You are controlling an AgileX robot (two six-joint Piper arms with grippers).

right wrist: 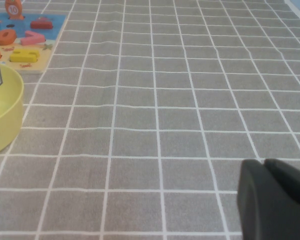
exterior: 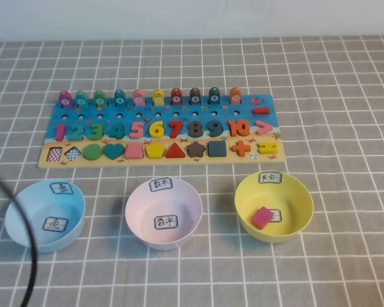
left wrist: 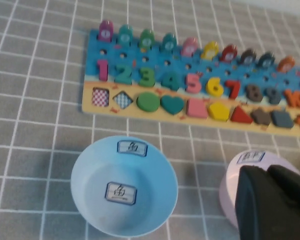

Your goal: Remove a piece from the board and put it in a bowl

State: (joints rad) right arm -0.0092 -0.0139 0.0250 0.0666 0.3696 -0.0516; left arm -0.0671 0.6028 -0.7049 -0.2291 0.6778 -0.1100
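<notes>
From the high view, the board [exterior: 160, 131] lies across the grey checked cloth [exterior: 345, 77], and three bowls stand in a row on the near side of it. The green 3 [exterior: 96, 130] sits in its slot in the number row, between the teal 2 [exterior: 77, 131] and the teal 4 [exterior: 118, 130]. The pink bowl [exterior: 164, 213] is the middle one, just in front of the board's centre, and it looks empty. The blue bowl [exterior: 45, 215] stands in front of the board's left end, the yellow bowl [exterior: 274, 206] in front of its right end with a pink square block [exterior: 262, 217] inside. Neither arm shows here; only a black cable [exterior: 25, 243] crosses the near left corner.

In the left wrist view, the left gripper [left wrist: 272, 202] hangs short of the bowls, well short of the board [left wrist: 190, 75]; its dark fingers look pressed together with nothing between them. The green 3 [left wrist: 146, 75] is untouched in its slot.

In the right wrist view, the right gripper [right wrist: 275, 200] hovers over bare cloth, well off to the right of the yellow bowl [right wrist: 2, 112], with its fingers also together and empty.

As I judge it, the task has not started: the reach, the grasp, the lift and the drop into the pink bowl are all left.
</notes>
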